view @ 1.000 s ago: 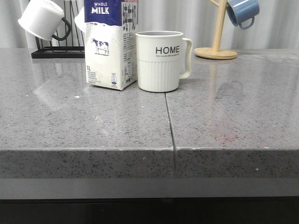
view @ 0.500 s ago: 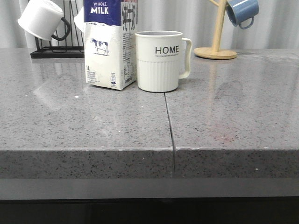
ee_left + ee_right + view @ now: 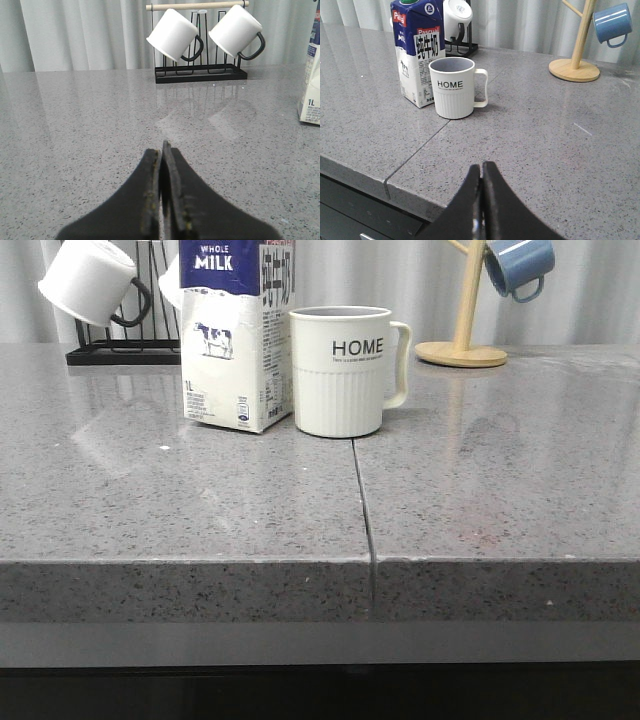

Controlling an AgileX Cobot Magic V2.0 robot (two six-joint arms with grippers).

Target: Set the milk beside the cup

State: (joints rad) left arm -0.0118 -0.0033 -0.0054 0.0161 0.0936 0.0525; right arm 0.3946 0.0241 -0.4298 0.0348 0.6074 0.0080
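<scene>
The milk [image 3: 236,335], a tall white carton with a dark blue top and a cow picture, stands upright on the grey counter, close beside the left of the cream "HOME" cup [image 3: 343,372]. Both also show in the right wrist view: milk [image 3: 418,52], cup [image 3: 454,87]. A strip of the milk [image 3: 311,85] shows at the edge of the left wrist view. My left gripper [image 3: 161,150] is shut and empty over bare counter. My right gripper [image 3: 481,170] is shut and empty near the counter's front edge, well short of the cup. Neither gripper shows in the front view.
A black rack [image 3: 200,75] with two white black-handled mugs [image 3: 172,34] stands at the back left. A wooden mug tree [image 3: 463,340] holds a blue mug [image 3: 518,265] at the back right. A seam [image 3: 363,500] runs through the counter toward its front edge [image 3: 320,562].
</scene>
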